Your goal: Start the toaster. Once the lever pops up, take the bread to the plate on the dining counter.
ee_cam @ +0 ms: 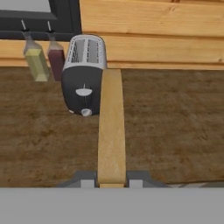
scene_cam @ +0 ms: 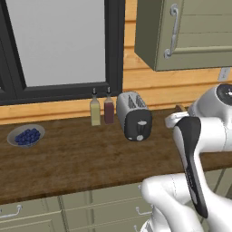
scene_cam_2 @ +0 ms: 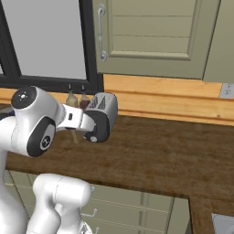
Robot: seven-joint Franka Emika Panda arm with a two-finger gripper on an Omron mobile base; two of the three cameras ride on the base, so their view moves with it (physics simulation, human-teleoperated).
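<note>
At the far left of the left base view, a grey bowl of blueberries (scene_cam: 26, 135) sits on the dark wooden counter (scene_cam: 81, 158), well apart from everything else. Further right, against the wooden wall under the black window frame (scene_cam: 63, 88), stand two slim bottles side by side: a yellowish bottle (scene_cam: 95, 111) and, just to its right, a dark red bottle (scene_cam: 108, 108). Just beside the red one sits the toaster (scene_cam: 133, 115), silver on top with two slots, its rounded black end panel facing the camera and carrying a pale lever and a small knob below it. An olive wall cabinet (scene_cam: 186, 31) hangs above and to the right.

To the right of the toaster, the white arm crosses the frame in the left base view; a brown sliver shows just above its wrist.

In the hand view the gripper (ee_cam: 112, 180) is clenched on the bread (ee_cam: 111, 127), seen edge-on as a long tan strip running up from between the two finger tips. The bread is held above the counter, its far end overlapping the right side of the toaster in that view; whether they touch cannot be told.

In the right base view the gripper's white hand covers part of the toaster's black end.
</note>
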